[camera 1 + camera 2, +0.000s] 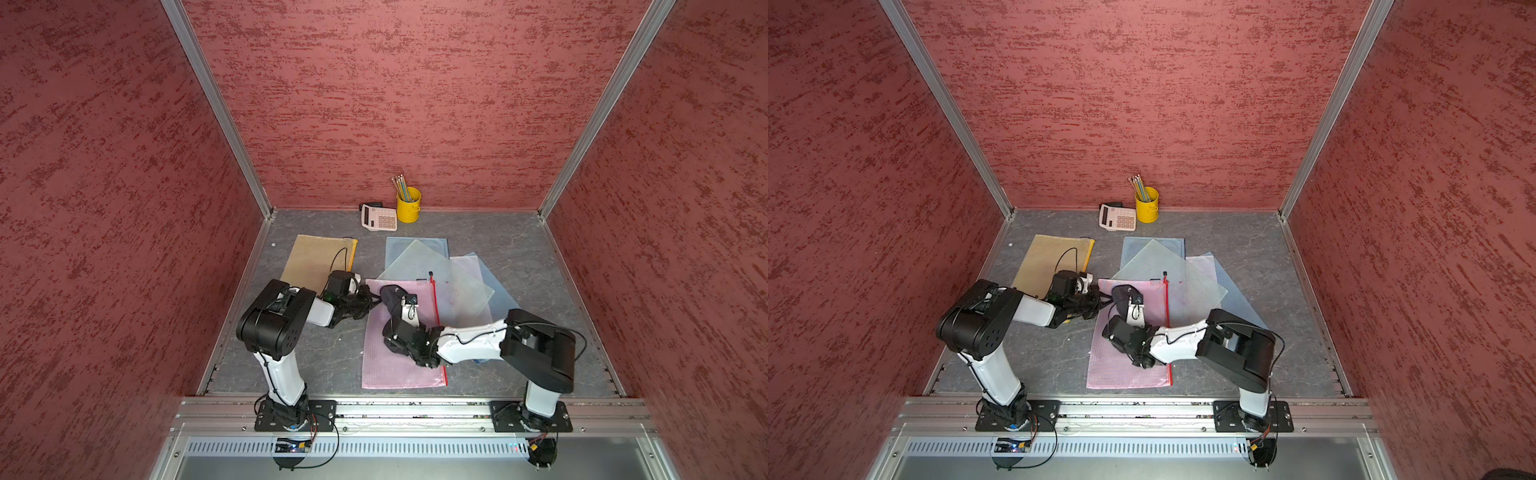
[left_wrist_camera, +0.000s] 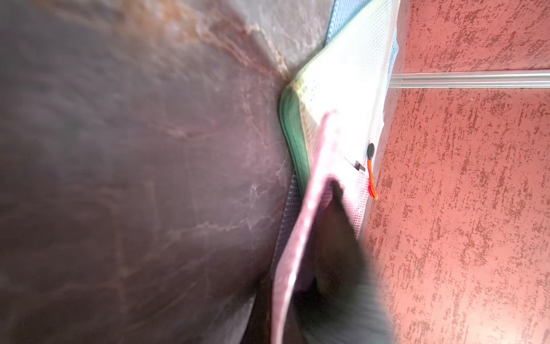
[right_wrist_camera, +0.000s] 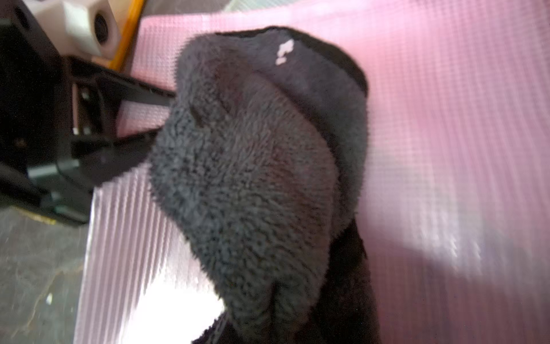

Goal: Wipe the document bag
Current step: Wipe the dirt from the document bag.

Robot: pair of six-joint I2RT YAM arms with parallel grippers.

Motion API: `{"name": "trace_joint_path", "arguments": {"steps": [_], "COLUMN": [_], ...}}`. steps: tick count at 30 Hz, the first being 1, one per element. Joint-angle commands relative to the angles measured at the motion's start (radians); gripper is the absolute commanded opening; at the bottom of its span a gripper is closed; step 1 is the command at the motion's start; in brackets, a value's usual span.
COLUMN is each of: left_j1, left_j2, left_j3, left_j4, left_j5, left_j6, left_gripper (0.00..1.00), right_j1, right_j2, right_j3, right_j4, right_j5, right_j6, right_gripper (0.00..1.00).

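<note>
1. Two grippers are at work. The left gripper has its jaws closed tight on one edge of the pink document bag, and the left wrist view shows that edge lifted up between them.
2. The right gripper is clamped on a dark fleece cloth, which bulges out ahead of its jaws and presses on the bag directly beneath them.
3. The bag lies on the table, spreading from the left jaws across under the right jaws. Its red zip runs along the edge farthest from the left jaws.
4. We judge the bag light, thin and floppy, with a smooth, gridded skin that would likely slide or ripple under the cloth.
5. We would hold it by a bare edge or corner, as the left jaws do, clear of the zip. We would wipe away from that pinch so the sheet pulls taut.
</note>
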Motion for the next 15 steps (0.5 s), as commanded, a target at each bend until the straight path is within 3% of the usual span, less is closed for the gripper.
{"name": "trace_joint_path", "arguments": {"steps": [1, 4, 6, 10, 15], "left_j1": [0.026, 0.026, 0.023, 0.015, 0.013], "left_j2": [-0.009, -0.014, -0.014, -0.032, -0.037], "left_j3": [0.011, 0.018, 0.023, 0.030, 0.024], "left_j4": [-0.005, -0.014, -0.017, -0.086, -0.088], "left_j5": [-0.008, 0.003, 0.013, 0.012, 0.010], "left_j6": [0.006, 0.010, 0.022, 0.059, 0.061], "left_gripper": [0.00, 0.00, 0.00, 0.00, 0.00], "right_j1": [0.121, 0.113, 0.039, -0.096, -0.147], "right_j2": [-0.040, -0.153, -0.206, -0.185, 0.044], "right_j3": [-0.108, -0.059, 0.023, 0.165, 0.318], "right_j4": [-0.420, -0.561, -0.557, -0.271, 0.021], "right_j5": [-0.198, -0.111, -0.026, 0.031, 0.006], "right_j6": [0.201, 0.198, 0.127, -0.084, -0.275], "right_gripper": [0.00, 0.00, 0.00, 0.00, 0.00]}}
